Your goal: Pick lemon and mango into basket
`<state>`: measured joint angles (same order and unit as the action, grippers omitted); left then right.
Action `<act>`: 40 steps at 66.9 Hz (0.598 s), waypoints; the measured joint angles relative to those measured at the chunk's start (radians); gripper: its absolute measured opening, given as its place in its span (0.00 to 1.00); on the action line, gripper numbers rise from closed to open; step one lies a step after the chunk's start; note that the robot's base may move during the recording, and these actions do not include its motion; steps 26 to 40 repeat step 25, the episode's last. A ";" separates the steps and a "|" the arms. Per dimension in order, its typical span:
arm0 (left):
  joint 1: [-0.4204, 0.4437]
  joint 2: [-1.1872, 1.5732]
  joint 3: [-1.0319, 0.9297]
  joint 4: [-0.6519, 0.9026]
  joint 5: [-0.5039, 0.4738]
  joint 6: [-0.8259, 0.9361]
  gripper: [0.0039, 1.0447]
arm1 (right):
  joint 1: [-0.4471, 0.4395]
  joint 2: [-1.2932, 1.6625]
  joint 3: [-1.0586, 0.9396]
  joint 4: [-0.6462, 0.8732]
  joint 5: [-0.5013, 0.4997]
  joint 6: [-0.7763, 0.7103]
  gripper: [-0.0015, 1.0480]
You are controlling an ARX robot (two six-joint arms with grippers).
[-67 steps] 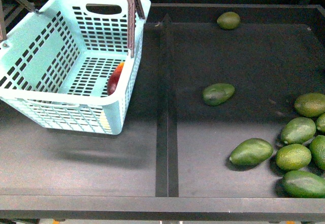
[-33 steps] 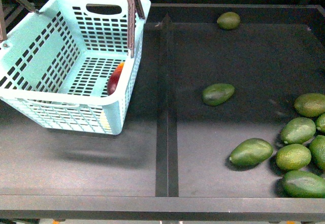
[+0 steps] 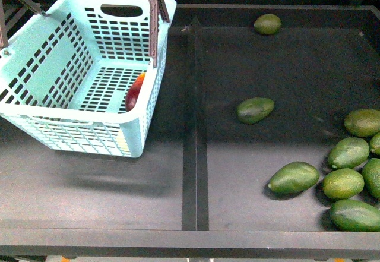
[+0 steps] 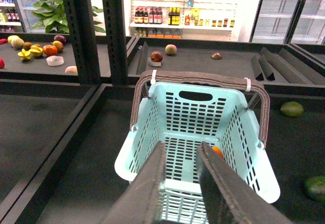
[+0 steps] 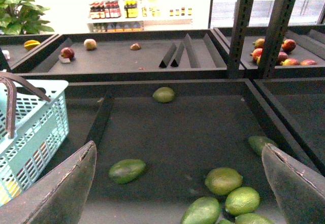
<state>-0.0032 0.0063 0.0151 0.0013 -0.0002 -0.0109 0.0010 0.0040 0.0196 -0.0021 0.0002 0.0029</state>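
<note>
The light teal basket (image 3: 71, 117) stands tilted at the back left of the shelf, its brown handles up. The dark red mango (image 3: 135, 92) lies inside it against the right wall; its orange end (image 4: 217, 152) shows in the left wrist view. The lemon is inside the basket too, a pale yellow patch behind the basket's front wall. My left gripper (image 4: 182, 148) hangs open above the basket's near rim (image 4: 180, 186), holding nothing. My right gripper (image 5: 179, 150) is wide open and empty over the right bay. Neither arm shows in the front view.
Several green oval fruits (image 3: 347, 179) cluster at the right edge, one (image 3: 255, 109) lies mid-bay and another (image 3: 267, 23) at the back. A raised divider (image 3: 191, 125) splits the shelf. Dark uprights (image 4: 81, 31) stand behind the basket.
</note>
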 joint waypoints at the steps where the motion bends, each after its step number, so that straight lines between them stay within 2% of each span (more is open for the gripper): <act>1: 0.000 0.000 0.000 0.000 0.000 0.000 0.26 | 0.000 0.000 0.000 0.000 0.000 0.000 0.92; 19: 0.000 0.000 0.000 0.000 0.000 0.000 0.87 | 0.000 0.000 0.000 0.000 0.000 0.000 0.92; 22: 0.000 0.000 0.000 0.000 0.000 0.000 0.95 | 0.000 0.000 0.000 0.000 0.000 0.000 0.92; 40: 0.000 0.000 0.000 0.000 0.000 0.002 0.93 | 0.000 0.000 0.000 0.000 0.000 0.000 0.92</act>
